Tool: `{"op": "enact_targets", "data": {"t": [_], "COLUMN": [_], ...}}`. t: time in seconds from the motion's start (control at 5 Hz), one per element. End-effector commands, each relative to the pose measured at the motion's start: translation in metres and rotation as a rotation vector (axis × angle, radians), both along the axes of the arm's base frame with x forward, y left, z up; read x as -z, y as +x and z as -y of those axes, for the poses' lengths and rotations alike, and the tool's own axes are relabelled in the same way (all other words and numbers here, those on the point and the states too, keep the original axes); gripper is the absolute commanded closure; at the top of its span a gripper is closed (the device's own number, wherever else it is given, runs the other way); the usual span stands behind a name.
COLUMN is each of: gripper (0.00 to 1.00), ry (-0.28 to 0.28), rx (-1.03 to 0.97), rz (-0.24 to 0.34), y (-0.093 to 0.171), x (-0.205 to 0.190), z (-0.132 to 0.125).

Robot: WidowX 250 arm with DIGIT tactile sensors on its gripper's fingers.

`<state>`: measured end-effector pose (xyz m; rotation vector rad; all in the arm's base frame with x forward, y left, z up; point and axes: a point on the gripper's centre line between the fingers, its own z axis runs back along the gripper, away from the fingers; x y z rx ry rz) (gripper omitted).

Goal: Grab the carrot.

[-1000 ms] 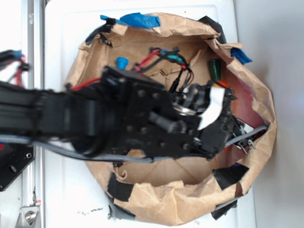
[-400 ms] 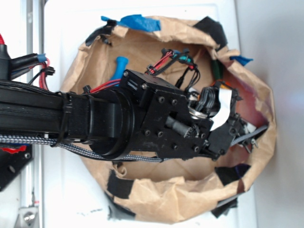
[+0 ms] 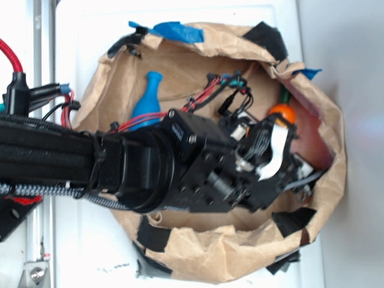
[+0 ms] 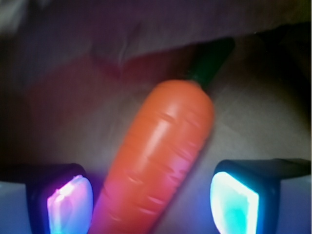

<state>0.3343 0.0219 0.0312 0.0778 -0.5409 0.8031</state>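
Two glowing pads of the spread tool (image 4: 153, 200) flank the grooved, tapering orange plastic carrot (image 4: 163, 146)

White tabletop (image 3: 90, 252), smooth and flat, running out to the frame edges on the left and along the bottom. Resting directly on it, a crumpled brown paper bag (image 3: 204, 255) rolled down into a shallow open bowl, its rim patched with strips of blue tape (image 3: 174, 29) at the top and black tape (image 3: 153, 235) along the lower edge. Lying inside on the paper floor: a blue bottle (image 3: 147, 102) toward the upper left, neck pointing up, and an orange carrot (image 3: 281, 113) with a dark green stem at the upper right, close to the bag's wall. Near the table's bottom left corner, a metal bracket (image 3: 37, 273).
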Motion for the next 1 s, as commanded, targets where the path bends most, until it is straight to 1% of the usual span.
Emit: {"op": "enact_targets", "data": {"t": [0.0, 0.2, 0.4, 0.6, 0.8], "gripper": [0.0, 0.0, 0.0, 0.0, 0.0], "ry": [-0.045, -0.053, -0.072, -0.079, -0.085], "rx": [0.022, 0.03, 0.038, 0.055, 0.101], "rz": [0.0, -0.013, -0.057, -0.087, -0.137], "y": [-0.002, -0.003, -0.006, -0.013, -0.021], "x": [-0.01, -0.011, -0.013, -0.02, -0.02], "z": [0.001, 0.001, -0.002, -0.009, -0.012]}}
